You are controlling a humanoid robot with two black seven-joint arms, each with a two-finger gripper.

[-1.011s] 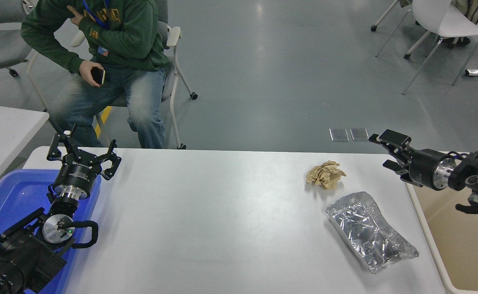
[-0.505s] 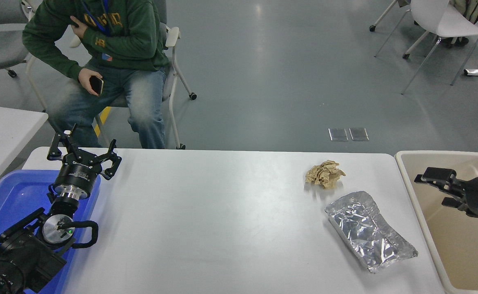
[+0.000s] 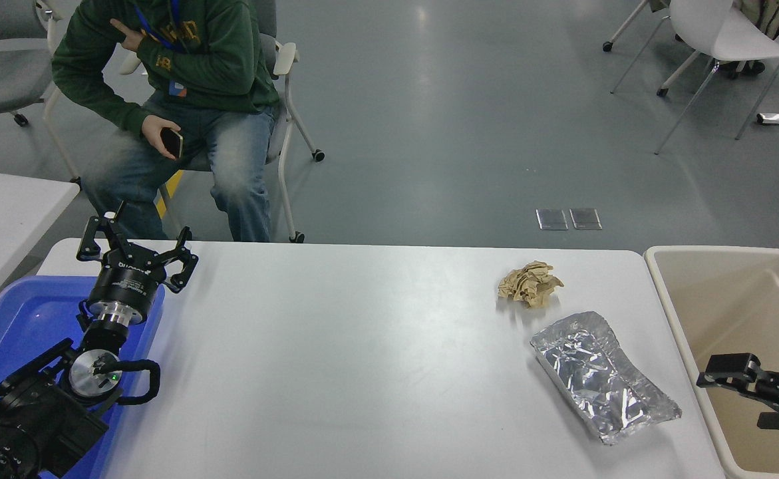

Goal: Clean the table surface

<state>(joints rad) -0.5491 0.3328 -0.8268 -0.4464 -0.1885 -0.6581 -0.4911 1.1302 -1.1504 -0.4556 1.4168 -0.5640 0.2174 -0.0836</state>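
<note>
Table surface (image 3: 362, 359): glossy white worktop, spanning nearly the full width of the head view, its right edge lying just beside a beige bin (image 3: 735, 293). Blue tray (image 3: 23, 319): overhanging the worktop's left edge, near the front left corner. Left gripper (image 3: 135, 251): hanging parked over the tray's far end by the worktop's far left corner, fingers splayed apart, holding nothing. Right gripper (image 3: 735, 392): hovering inside the bin's outline off the worktop's right edge, jaws parted and empty, tips pointing left toward the worktop. Foil pouch (image 3: 603, 378): crumpled silver packet lying flat near the right edge toward the front, long axis running diagonally from the middle of the worktop's right portion down toward the front right corner; its nearer end is sitting close to the right gripper, directly to that gripper's left. Brown paper wad (image 3: 530, 283): small crumpled ball resting near the far right corner, just beyond the pouch and apart from it. Judgement: both leftover items are lying on the right side, so the right arm is by far the nearer; the pouch is presenting the shorter leftward reach, and a grasp across its narrow width looks the likelier fit.
</note>
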